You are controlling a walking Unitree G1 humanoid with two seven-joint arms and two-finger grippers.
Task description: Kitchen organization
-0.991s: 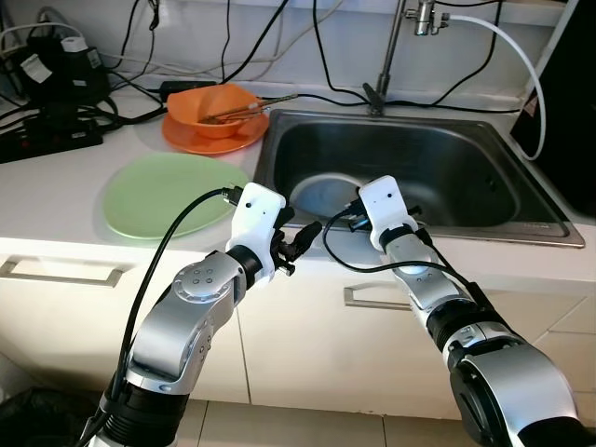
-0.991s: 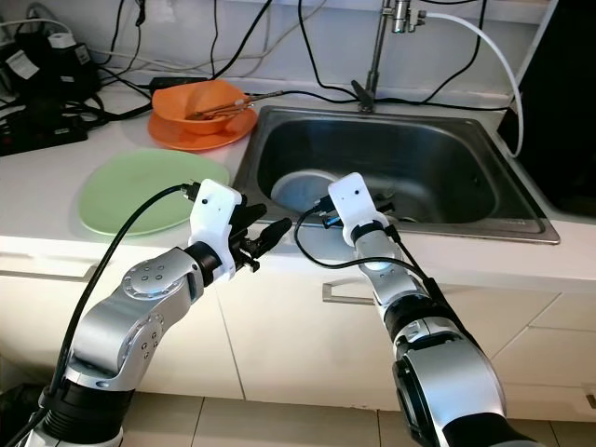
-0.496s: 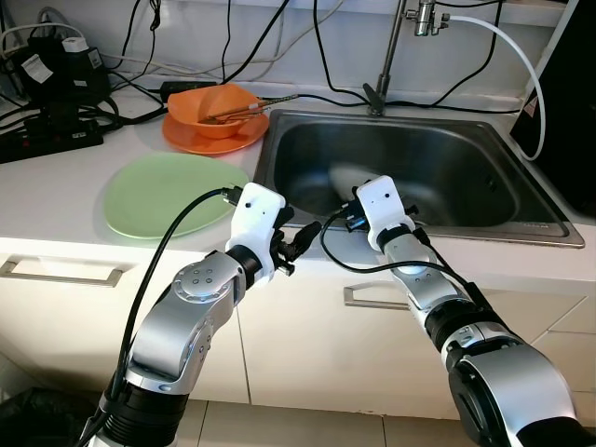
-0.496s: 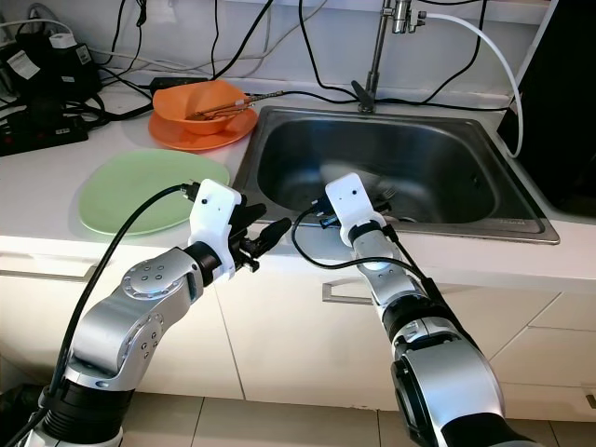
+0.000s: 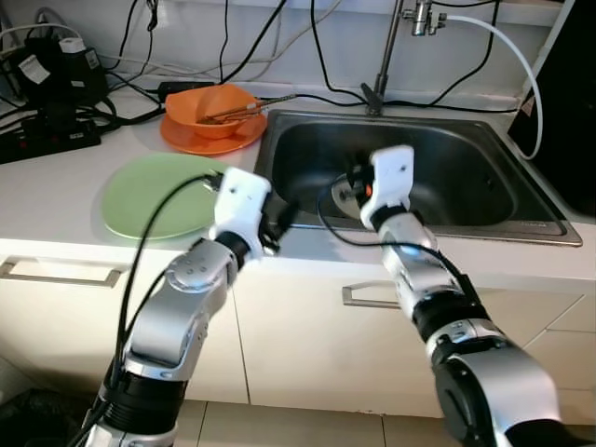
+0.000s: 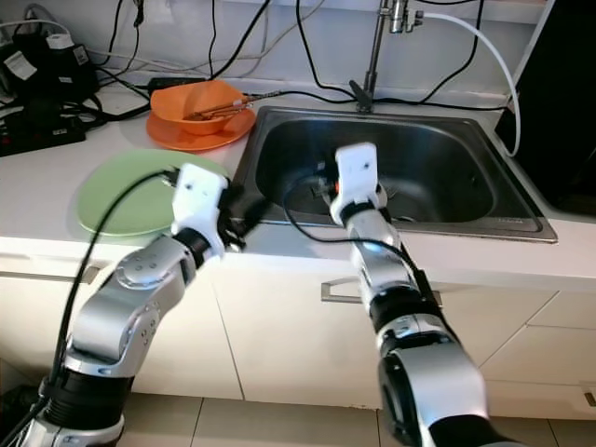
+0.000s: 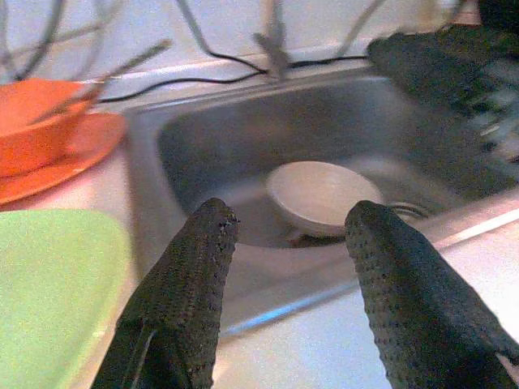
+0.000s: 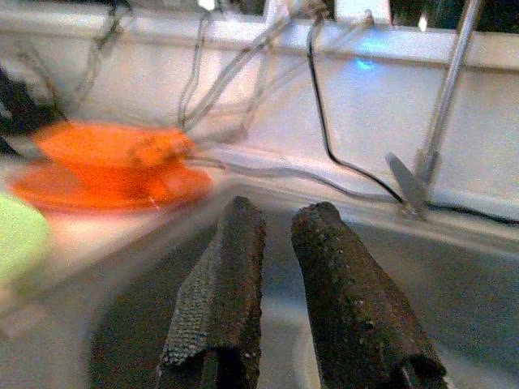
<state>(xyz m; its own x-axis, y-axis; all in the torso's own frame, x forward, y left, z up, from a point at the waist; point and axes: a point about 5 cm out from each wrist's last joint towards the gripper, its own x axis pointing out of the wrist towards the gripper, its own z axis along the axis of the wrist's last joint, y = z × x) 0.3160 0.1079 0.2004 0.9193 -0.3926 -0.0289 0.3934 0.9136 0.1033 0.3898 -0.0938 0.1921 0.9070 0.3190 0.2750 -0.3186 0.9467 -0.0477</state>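
Bowl's sitting in the sink, both claws up at the basin and holding nothing.

Head view: right gripper [image 5: 358, 186] is over the sink [image 5: 484, 219], green plate [image 5: 149, 196] and orange bowl [image 5: 209, 112] well to the side. Left wrist: left gripper [image 7: 288, 235], fingers spread wide, faces the white bowl [image 7: 320, 194] right side up on the basin floor; likely hard, slick, breakable, so I'd pinch the rim. Steel walls crowd it. Right wrist: fingers nearly together, empty.

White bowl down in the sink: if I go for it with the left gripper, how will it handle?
The white bowl looks rigid and glazed, probably ceramic, so likely slippery between the left gripper's black fingers and breakable if dropped on the steel sink. It seems to lie tilted on the curved basin floor, so a push may make it slide or rock.
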